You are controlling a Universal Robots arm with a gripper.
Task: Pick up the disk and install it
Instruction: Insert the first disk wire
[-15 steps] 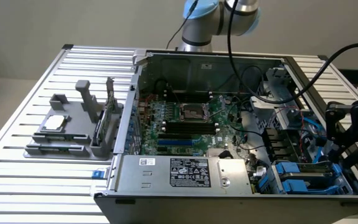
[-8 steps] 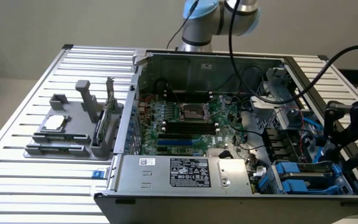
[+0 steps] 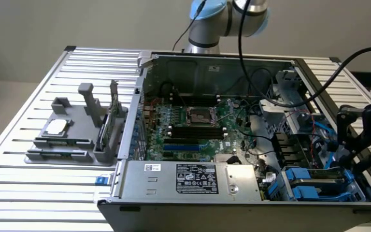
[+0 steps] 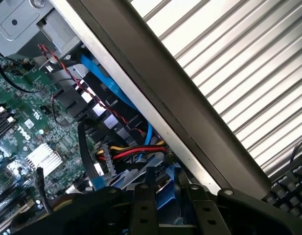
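Sitting low in the drive bay at the lower right of the exterior view, the disk [image 3: 316, 186] shows its blue rails among the cables of the open computer case [image 3: 211, 67]. Close above it, by the frame's right edge, hangs the black pincer [image 3: 356, 150]; whether it grips or is free, I cannot tell. My guess is the disk has reached its bay but may not be fully seated. Beside it lies the power-supply box [image 3: 195, 178], all on the slatted table [image 3: 18, 203].
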